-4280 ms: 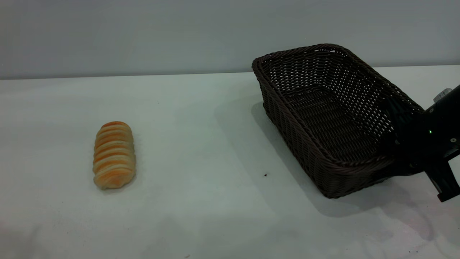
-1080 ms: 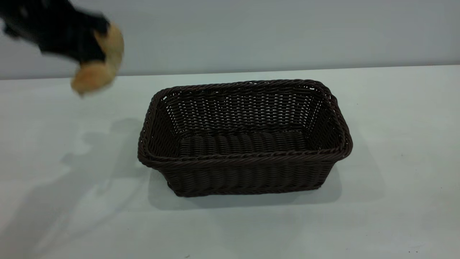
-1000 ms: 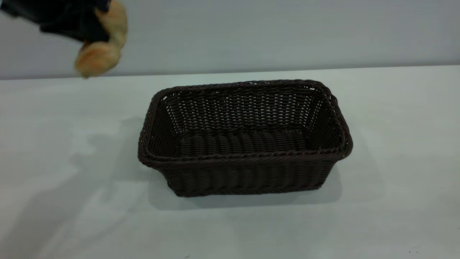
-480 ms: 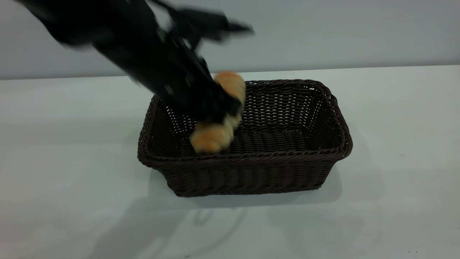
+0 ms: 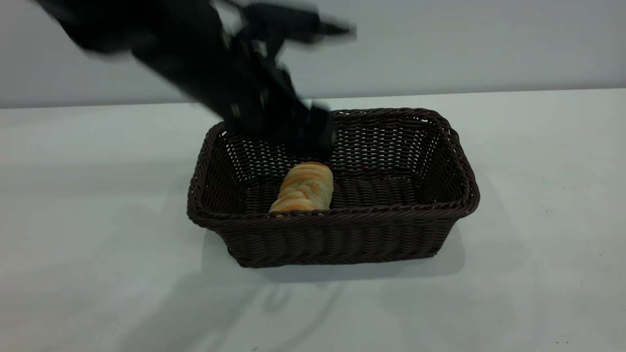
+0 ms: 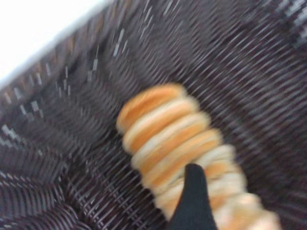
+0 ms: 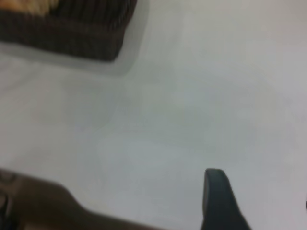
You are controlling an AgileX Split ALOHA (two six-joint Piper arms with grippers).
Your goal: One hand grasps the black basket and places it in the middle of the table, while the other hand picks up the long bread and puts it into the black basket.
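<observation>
Exterior view, nearest first: the tabletop point(image 5: 98, 293) in front carries only shadows, and behind that stretch the black basket point(image 5: 337, 239) stands upright and flat near the middle, its long side toward the camera. That half of the task looks done. Inside it, the long bread point(image 5: 304, 188) lies on the woven floor, left of centre, one end against the near wall and the other pointing toward the back. So the second half appears done as well, or all but done; what seems left is for the arm to clear the basket.

Just above and behind the loaf hangs the left gripper point(image 5: 313, 134), reaching down from the upper left over the far rim. It is smeared in this view, and a gap shows between its tip and the top of the bread, so I judge the loaf released. The left wrist view agrees in part: the bread point(image 6: 177, 143) rests on the wicker with one dark fingertip point(image 6: 194, 201) in front of it. The second finger is out of that picture, so how wide the gripper stands cannot be told.

The right gripper point(image 7: 218, 199) is well clear of the basket over bare tabletop point(image 7: 201, 96). It is part open.
</observation>
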